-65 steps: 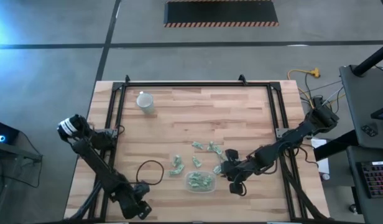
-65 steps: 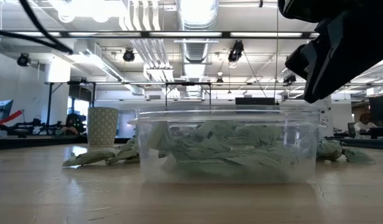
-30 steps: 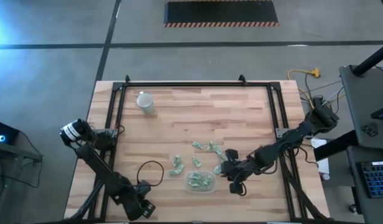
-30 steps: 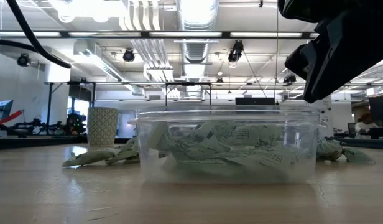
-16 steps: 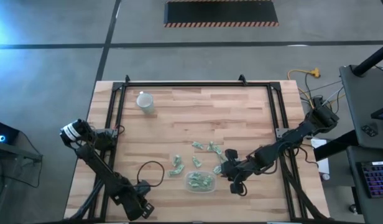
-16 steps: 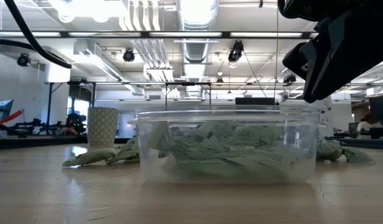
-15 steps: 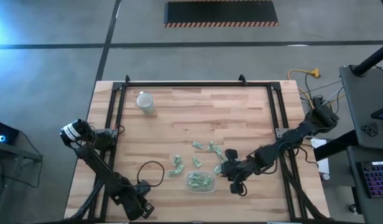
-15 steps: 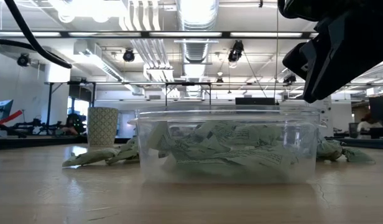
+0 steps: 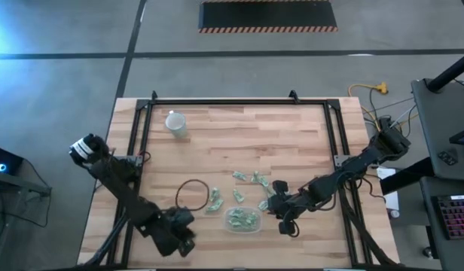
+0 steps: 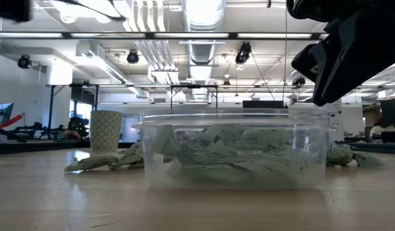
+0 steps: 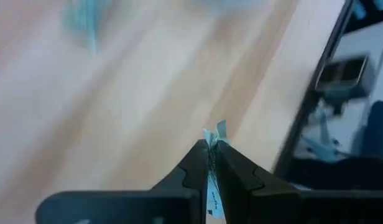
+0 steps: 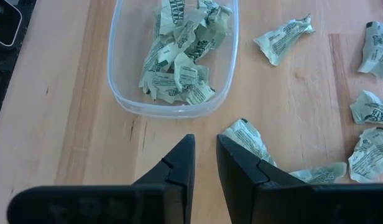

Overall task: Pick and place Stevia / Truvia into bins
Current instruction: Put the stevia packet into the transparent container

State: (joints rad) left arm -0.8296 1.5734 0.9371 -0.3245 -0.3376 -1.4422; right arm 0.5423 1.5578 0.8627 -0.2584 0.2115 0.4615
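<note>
Sachet [image 11: 214,134] pinched in left tool [image 11: 211,163], above table [image 11: 117,112].

Left arm swung inward from the table's near-left corner: left gripper [image 9: 181,230] now sits closer to the clear bin [image 9: 242,219], its cable loop [image 9: 191,194] shifted along with it. Its jaws have gone from apart to pinched on a sachet [image 11: 213,140], whose end pokes out between the fingertips [image 11: 201,152].

The wooden desk [image 9: 292,143] holds a white cup [image 9: 175,123] at ten o'clock. A clear bin [image 9: 242,219] of packets sits at six o'clock. Loose green packets [image 9: 247,178] lie just beside it, toward twelve.
</note>
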